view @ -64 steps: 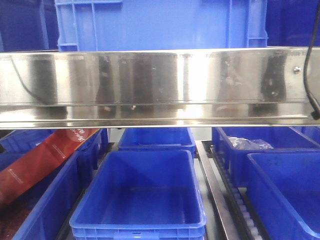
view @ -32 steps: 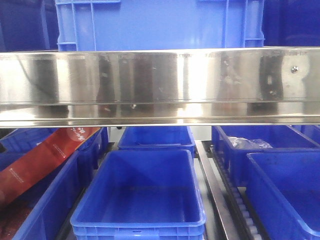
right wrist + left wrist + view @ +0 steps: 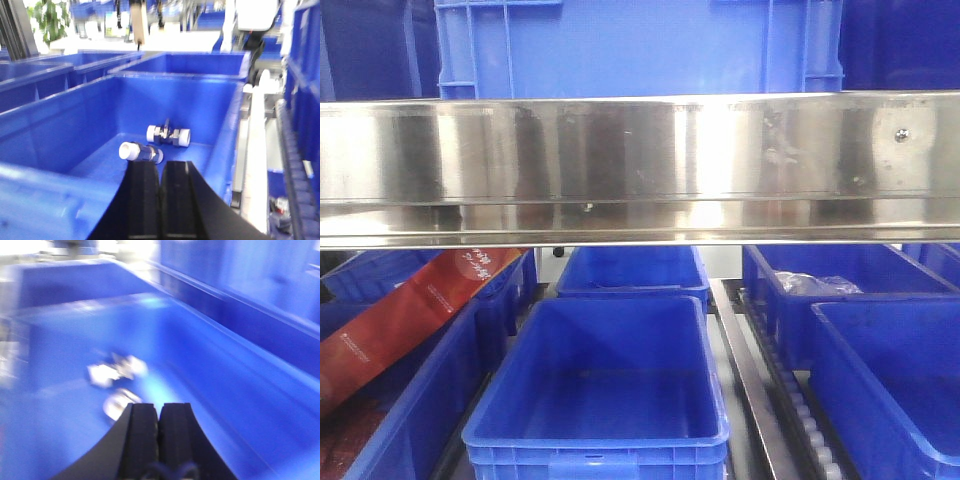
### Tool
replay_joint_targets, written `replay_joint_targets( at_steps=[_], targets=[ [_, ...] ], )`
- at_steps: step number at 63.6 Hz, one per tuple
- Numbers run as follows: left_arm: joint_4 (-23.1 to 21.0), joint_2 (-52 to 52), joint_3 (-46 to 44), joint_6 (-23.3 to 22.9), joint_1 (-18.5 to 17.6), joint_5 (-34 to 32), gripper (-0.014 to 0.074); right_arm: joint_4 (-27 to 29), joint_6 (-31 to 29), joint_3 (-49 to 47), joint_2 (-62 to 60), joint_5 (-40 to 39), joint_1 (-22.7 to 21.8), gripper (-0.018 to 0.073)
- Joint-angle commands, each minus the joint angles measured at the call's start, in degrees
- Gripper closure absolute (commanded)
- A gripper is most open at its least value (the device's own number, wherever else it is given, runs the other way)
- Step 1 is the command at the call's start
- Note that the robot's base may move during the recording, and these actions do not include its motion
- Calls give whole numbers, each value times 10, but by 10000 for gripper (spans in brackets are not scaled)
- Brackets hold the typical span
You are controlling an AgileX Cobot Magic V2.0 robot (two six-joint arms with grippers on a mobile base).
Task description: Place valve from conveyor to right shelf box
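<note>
Valves (image 3: 169, 135) in blue bin (image 3: 65, 125) look metal, heavy, stiff, slippery; we'd pinch the mid-body. Left gripper (image 3: 158, 416) and right gripper (image 3: 160, 176) pressed together, empty.

Both hands (image 3: 158, 412) (image 3: 160, 172) have straight black fingers.

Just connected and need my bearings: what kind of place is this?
Probably a warehouse or factory parts-sorting area: rows of blue plastic bins on racking behind a steel shelf rail, roller tracks between them, and metal valves lying in one bin.
</note>
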Motion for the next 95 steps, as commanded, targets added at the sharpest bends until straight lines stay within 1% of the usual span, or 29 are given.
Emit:
replay_joint_targets(
  at_steps=[1, 10, 23, 39, 49, 59, 67, 76, 95],
  targets=[
    [0, -53, 54, 3, -5, -41, 707, -7, -3, 37, -43, -28, 2, 722],
    [1, -137, 161, 3, 0, -64, 707, -31, -3, 87, -95, -25, 2, 722],
    [0, -268, 332, 3, 21, -136, 707, -32, -3, 152, -157, -25, 2, 722],
    [-1, -423, 492, 3, 56, -137, 707, -32, -3, 237, -227, -25, 2, 722],
    [-1, -520, 570, 3, 63, -138, 707, -32, -3, 278, -280, -23, 2, 722],
    [-1, -596, 617, 3, 63, -138, 707, -32, -3, 281, -311, -10, 2, 722],
    [-1, -634, 630, 3, 63, -138, 707, -32, -3, 281, -314, -11, 2, 722],
    [-1, -649, 631, 3, 63, -138, 707, -32, -3, 281, -314, -11, 2, 722],
    [-1, -649, 631, 3, 63, -138, 707, -32, -3, 281, -314, -11, 2, 722]
  ],
)
